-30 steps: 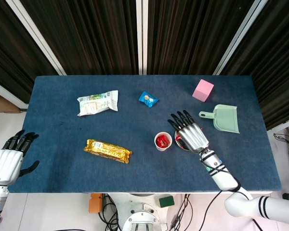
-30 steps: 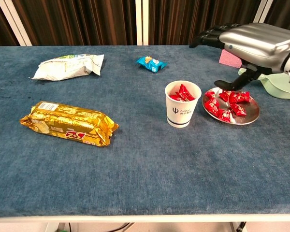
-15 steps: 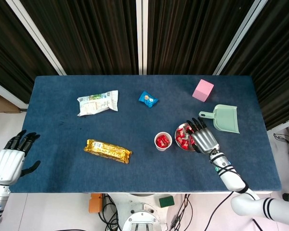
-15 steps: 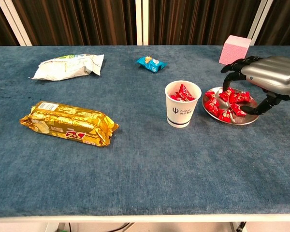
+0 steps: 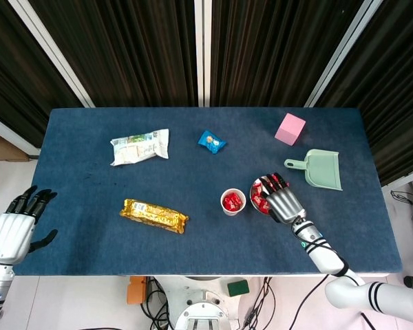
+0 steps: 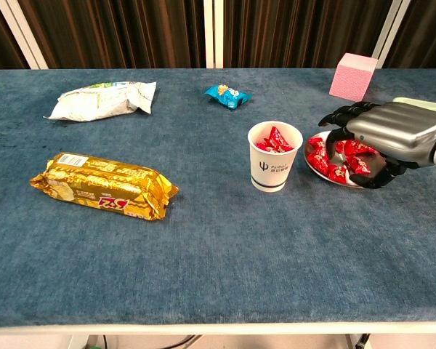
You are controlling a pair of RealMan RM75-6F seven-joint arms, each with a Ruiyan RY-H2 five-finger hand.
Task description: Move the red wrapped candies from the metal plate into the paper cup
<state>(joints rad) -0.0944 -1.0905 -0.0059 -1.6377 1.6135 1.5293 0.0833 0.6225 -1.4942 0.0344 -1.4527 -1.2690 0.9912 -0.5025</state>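
Note:
A white paper cup (image 5: pixel 233 201) (image 6: pixel 275 156) stands right of the table's middle with red wrapped candies (image 6: pixel 274 139) in it. Just to its right lies the metal plate (image 6: pixel 313 166) (image 5: pixel 254 186) bearing several more red candies (image 6: pixel 320 155) (image 5: pixel 257 201). My right hand (image 6: pixel 387 135) (image 5: pixel 283 202) lies low over the plate, its fingers curved down among the candies and its thumb at the near rim. The palm hides whether it grips a candy. My left hand (image 5: pixel 17 223) hangs off the table's left edge, fingers apart, holding nothing.
A gold snack bar (image 5: pixel 153 215) (image 6: pixel 102 185) lies at the front left. Behind it sits a white-and-green packet (image 5: pixel 140 146). A small blue packet (image 5: pixel 211 141) is behind the cup. A pink cube (image 5: pixel 290 128) and a green dustpan (image 5: pixel 320 169) are at the back right.
My right hand has come down to the plate, its fingers curling in over the candies. My left hand has barely moved.

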